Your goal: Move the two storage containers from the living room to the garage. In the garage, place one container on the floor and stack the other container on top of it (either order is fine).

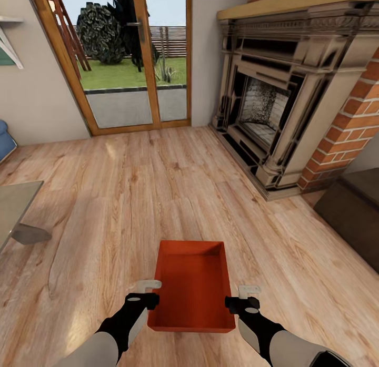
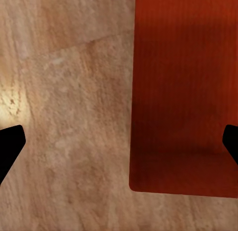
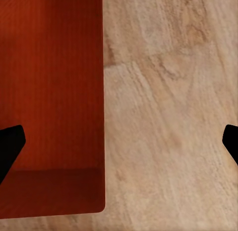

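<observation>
Light wood planks [image 1: 131, 199] cover this living room, and one orange-red storage container [image 1: 192, 283] sits on them straight ahead of the robot. It is the single bin in sight, open side up, its ribbed bottom bare.

Taking that container as the landmark: the left gripper [image 1: 146, 292] hangs over its left long wall, near the corner closest to the robot, and the right gripper [image 1: 247, 296] hangs over its right long wall at about the same spot. In the left wrist view the two dark fingertips [image 2: 10, 146] stand wide apart, one over bare planks and the other over the bin's inside [image 2: 183, 92], so the wall runs between them with nothing pinched. The right wrist view mirrors this: fingertips [image 3: 10, 144] spread, one above the bin's bottom [image 3: 49, 92], one above the wood. Neither finger touches the wall.

Beyond the container, to its right, stands one brick fireplace [image 1: 295, 93] with a dark carved surround. Straight past the bin's far end is one glazed door [image 1: 131, 62] in an orange wooden frame, showing grass outside. Left of the container, a glass tabletop's [image 1: 16, 206] corner enters the head view, with a sliver of blue sofa [image 1: 5, 138] further back.
</observation>
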{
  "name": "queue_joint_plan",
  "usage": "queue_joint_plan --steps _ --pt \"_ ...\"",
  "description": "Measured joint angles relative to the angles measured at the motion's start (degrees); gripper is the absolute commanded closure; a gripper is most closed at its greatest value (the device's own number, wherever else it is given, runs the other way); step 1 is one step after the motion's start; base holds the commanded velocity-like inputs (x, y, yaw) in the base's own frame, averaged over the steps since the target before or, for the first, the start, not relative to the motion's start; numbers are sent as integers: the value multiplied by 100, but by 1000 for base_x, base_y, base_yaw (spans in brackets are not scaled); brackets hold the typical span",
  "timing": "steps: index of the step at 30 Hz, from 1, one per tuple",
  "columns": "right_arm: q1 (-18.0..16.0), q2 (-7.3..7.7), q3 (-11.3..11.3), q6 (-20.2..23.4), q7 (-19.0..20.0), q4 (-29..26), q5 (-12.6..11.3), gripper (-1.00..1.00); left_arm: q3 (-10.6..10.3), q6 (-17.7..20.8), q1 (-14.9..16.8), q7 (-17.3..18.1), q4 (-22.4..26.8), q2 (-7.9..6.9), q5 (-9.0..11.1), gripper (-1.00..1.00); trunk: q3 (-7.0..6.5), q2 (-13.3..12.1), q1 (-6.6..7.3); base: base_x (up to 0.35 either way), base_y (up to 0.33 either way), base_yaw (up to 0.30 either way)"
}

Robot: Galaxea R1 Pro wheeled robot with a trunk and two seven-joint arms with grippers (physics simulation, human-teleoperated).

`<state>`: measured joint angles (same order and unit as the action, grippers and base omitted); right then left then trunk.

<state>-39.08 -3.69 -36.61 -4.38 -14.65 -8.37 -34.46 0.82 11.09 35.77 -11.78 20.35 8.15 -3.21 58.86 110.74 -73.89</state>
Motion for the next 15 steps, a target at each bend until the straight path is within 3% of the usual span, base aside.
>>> queue_joint_plan --steps 8,15 --pt "0 13 0 1 0 0 0 -100 2 11 0 -5 2 6 -5 -100 0 0 1 24 0 0" --pt "0 9 0 -4 0 0 1 -100 -2 -5 0 -5 3 1 -6 -100 0 0 3 239 0 0"
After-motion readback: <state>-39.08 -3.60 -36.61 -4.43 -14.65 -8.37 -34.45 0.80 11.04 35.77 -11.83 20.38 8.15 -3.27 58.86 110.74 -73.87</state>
